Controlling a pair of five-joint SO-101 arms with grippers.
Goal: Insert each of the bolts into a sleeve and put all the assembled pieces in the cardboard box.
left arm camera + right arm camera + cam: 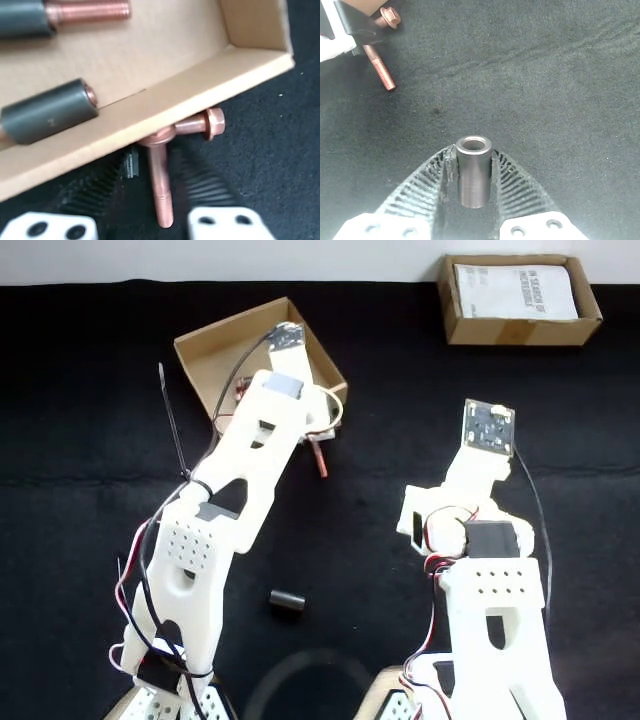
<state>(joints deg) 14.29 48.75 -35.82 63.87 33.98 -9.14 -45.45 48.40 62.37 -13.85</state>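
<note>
The cardboard box (200,350) stands at the back left. Inside it lie two grey sleeves with copper bolts in them (50,110) (30,17). My left gripper (157,160) hangs just outside the box's wall (175,100), closing on a copper bolt (160,190) whose head is against that wall. A second bolt (207,124) lies right behind it. In the high view the first bolt (320,458) shows below the left gripper (318,435). My right gripper (472,200) is shut on a grey sleeve (472,172), bore facing outward, over bare cloth. A loose sleeve (287,602) lies near the front.
A second cardboard box (520,300) with a printed sheet in it sits at the back right. Black cloth covers the table (400,390). The right arm (490,580) stands at the right, apart from the left arm (240,470).
</note>
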